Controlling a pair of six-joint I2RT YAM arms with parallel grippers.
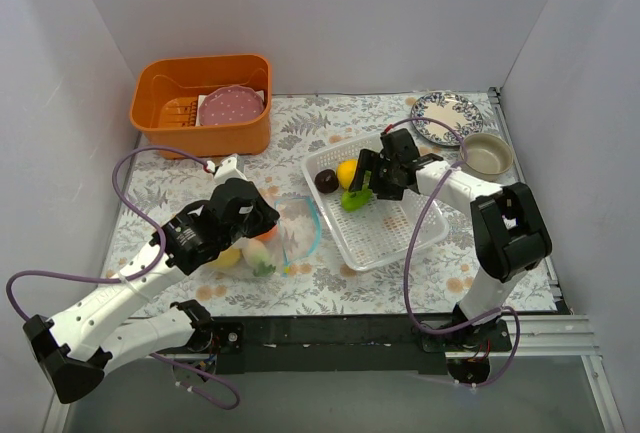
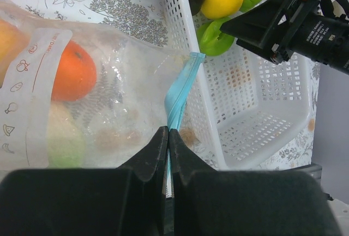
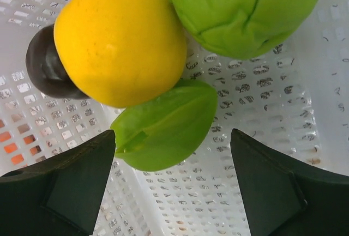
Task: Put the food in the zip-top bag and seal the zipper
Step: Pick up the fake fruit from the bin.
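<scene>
The clear zip-top bag (image 1: 280,238) (image 2: 109,100) lies left of the white mesh basket (image 1: 395,238) and holds an orange piece (image 2: 73,78) and paler pieces. My left gripper (image 2: 168,133) (image 1: 262,221) is shut on the bag's teal zipper (image 2: 180,91) strip at the mouth. In the basket lie a yellow round fruit (image 3: 120,40) (image 1: 347,173), a dark brown ball (image 3: 46,64) (image 1: 326,181), a green round piece (image 3: 242,7) and a flatter green piece (image 3: 166,124) (image 1: 354,199). My right gripper (image 3: 172,154) (image 1: 372,181) hovers open over the flat green piece.
An orange tub (image 1: 205,103) with a pink plate stands at the back left. A patterned plate (image 1: 445,116) and a small bowl (image 1: 487,154) sit at the back right. The basket's near half (image 2: 267,116) holds nothing.
</scene>
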